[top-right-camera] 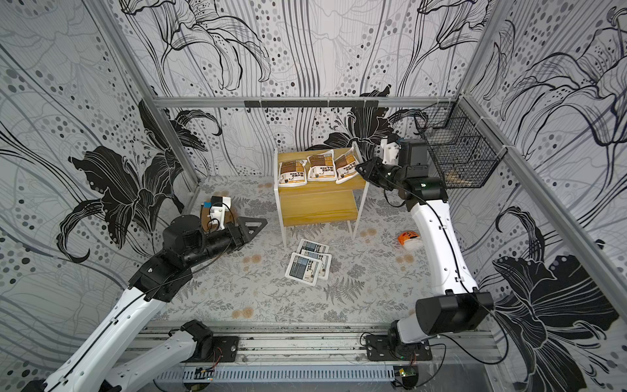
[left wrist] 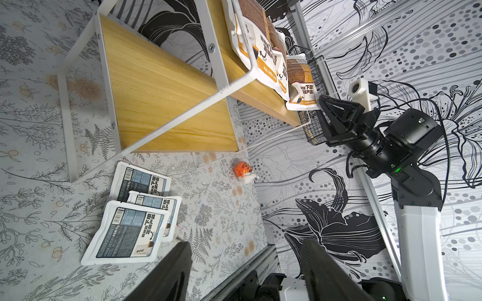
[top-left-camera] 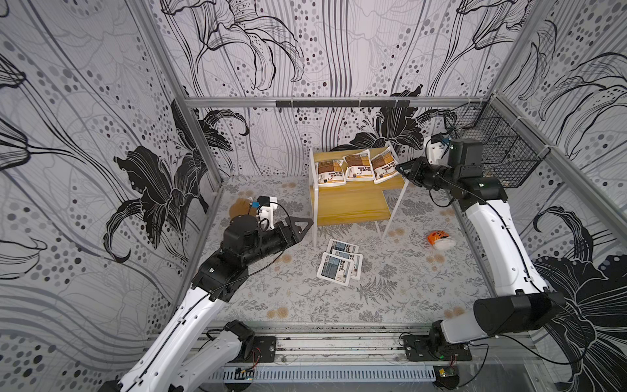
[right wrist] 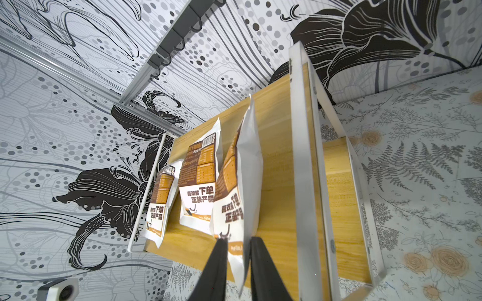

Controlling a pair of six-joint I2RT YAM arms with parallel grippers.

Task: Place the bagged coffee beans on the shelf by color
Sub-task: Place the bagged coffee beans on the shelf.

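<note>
A small two-tier shelf (top-left-camera: 349, 203) of yellow boards on a thin white frame stood at the back of a floral-patterned surface (top-left-camera: 407, 271); three brown-orange bags (top-left-camera: 358, 167) of coffee beans lay in a row on its upper board, and the lower board was bare. Three grey-blue bags (top-left-camera: 339, 268) lay in an overlapping pile on the surface just in front of the shelf, the nearest one on top.

The right end effector (top-left-camera: 403, 168) reached in from the side at upper-board height; the right wrist view showed its two dark fingers pinching the lower sealed edge of the rightmost brown-orange bag (right wrist: 242, 182), which sat tilted against its neighbour. The left end effector (top-left-camera: 307, 224) hovered beside the shelf's front leg with its fingers spread and nothing between them.

The bags looked light, soft and pillow-like, with loose contents likely to shift and sag; the glossy film probably slides easily. The flat sealed border seemed the firmest place to grip; for the pile, the exposed edge of the top grey-blue bag appeared the best hold.
</note>
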